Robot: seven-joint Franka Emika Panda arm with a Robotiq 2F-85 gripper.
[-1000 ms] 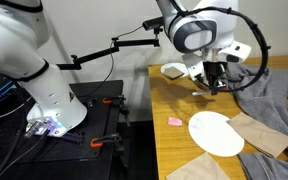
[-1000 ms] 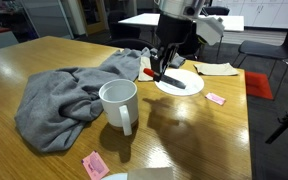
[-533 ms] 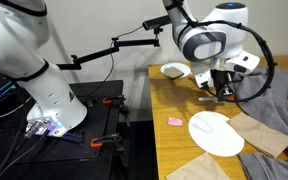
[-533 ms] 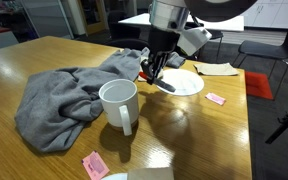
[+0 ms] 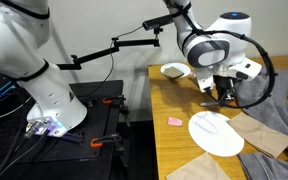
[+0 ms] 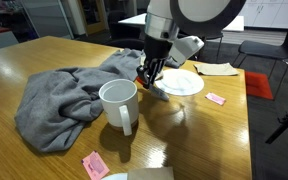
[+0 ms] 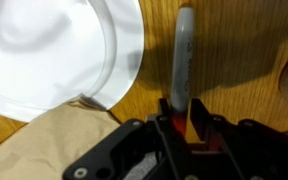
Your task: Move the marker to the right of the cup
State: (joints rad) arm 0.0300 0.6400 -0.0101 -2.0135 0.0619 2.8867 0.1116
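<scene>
Marker point(image 7: 181, 60) apparently gripped, plate point(image 7: 54, 50) rim just beside

Light wooden table point(image 6: 219, 140): crumpled grey cloth point(image 6: 64, 98) at left, flat round white plate point(image 6: 187, 84) farther back, small pink square scrap point(image 6: 216, 98) just right of it, brown paper sheet point(image 7: 44, 140) against the plate's edge.

The robot arm point(image 5: 206, 42) is white and smooth, made of fat round parts like big pipes. One round part has a dark grey cap point(image 6: 200, 14) on its end. A thin black cable point(image 5: 263, 58) loops out from the arm in a big curve. The wide bottom part point(image 5: 46, 95) is white and chunky too. The gripper point(image 5: 222, 92) is black, and in the wrist view its body point(image 7: 134, 155) looks dark and blocky.
</scene>
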